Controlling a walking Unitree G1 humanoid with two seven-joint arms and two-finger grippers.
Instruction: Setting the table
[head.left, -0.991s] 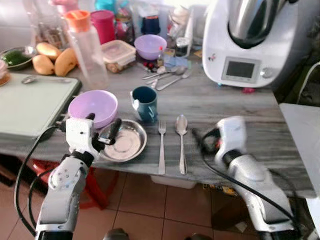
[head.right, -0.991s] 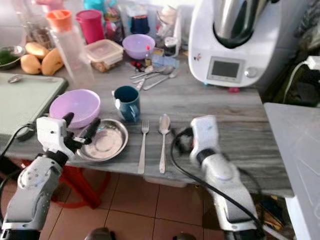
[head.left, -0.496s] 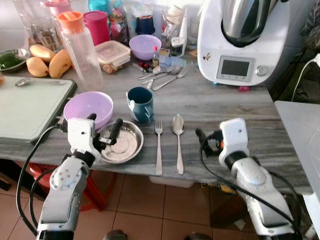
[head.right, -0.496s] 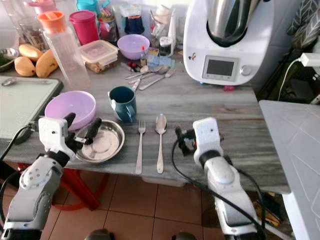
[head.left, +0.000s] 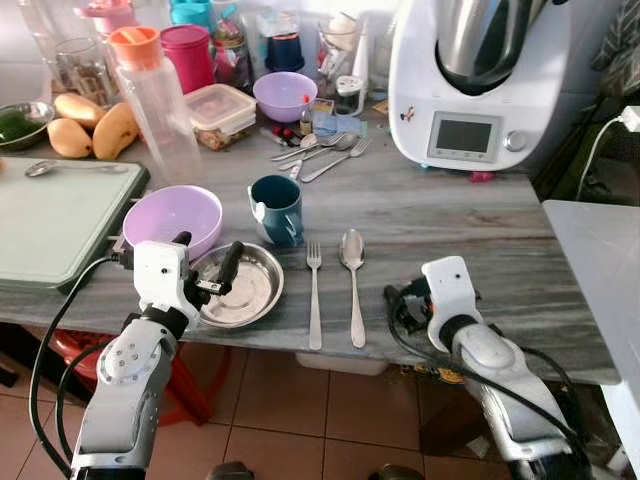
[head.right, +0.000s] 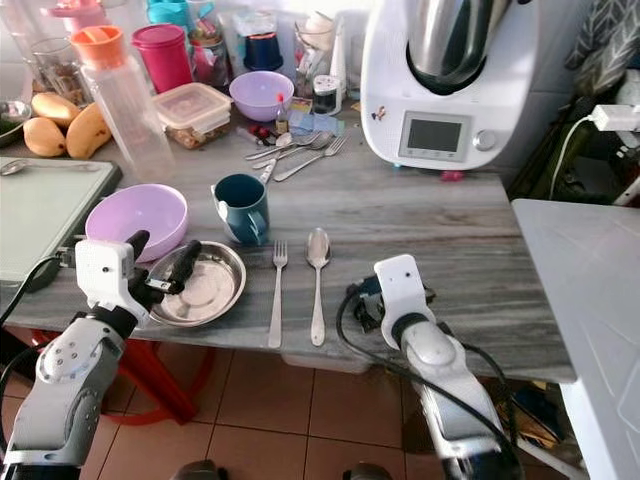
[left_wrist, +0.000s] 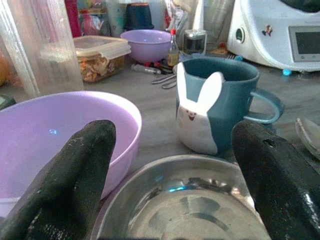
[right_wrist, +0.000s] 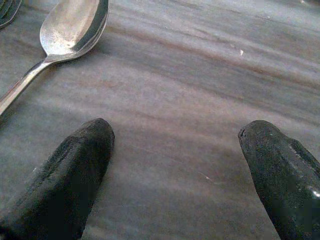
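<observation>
Plate (head.left: 243, 292) left of fork (head.left: 314, 295) and spoon (head.left: 353, 280); mug (head.left: 277, 209) behind.

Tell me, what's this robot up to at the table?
It is setting a place at the table. A steel plate, fork and spoon lie in a row by a blue mug and a purple bowl. Its left hand hovers open at the plate; its right hand is open and empty beside the spoon.
</observation>
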